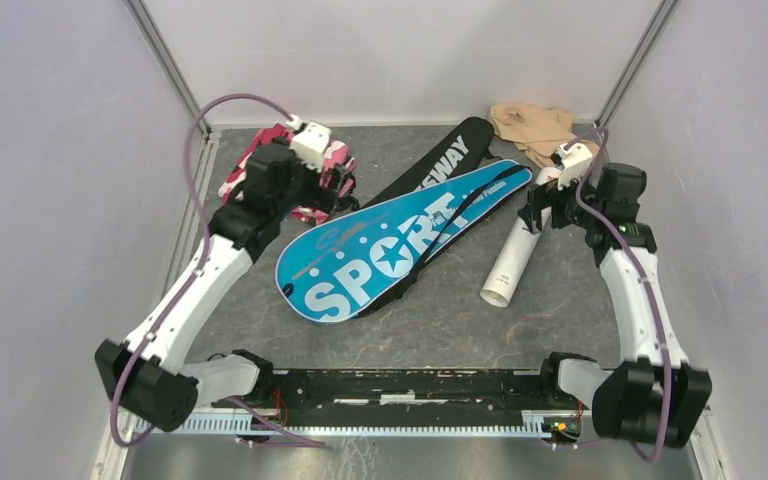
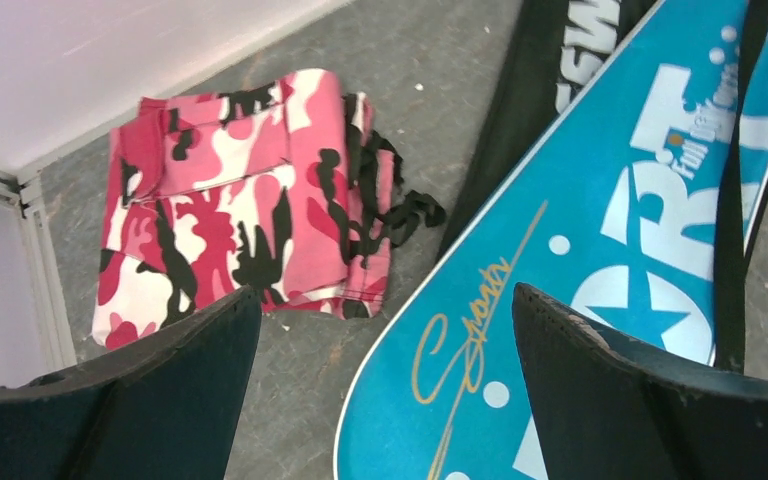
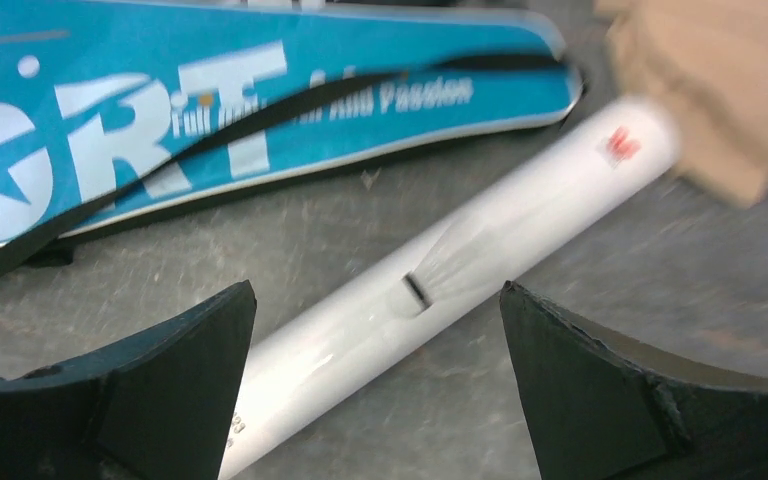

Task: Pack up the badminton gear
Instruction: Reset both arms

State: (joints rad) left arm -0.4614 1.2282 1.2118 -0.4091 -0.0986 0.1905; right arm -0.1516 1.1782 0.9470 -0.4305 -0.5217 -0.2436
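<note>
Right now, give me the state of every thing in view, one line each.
blue SPORT cover: flat on the table, lying over the black one.
black cover: flat, partly covered.
white tube: on its side, not gripped.
pink camouflage cloth: folded, far left corner.
beige cloth: crumpled, far right corner.
left gripper: open, empty.
right gripper: open, above the tube.
</note>
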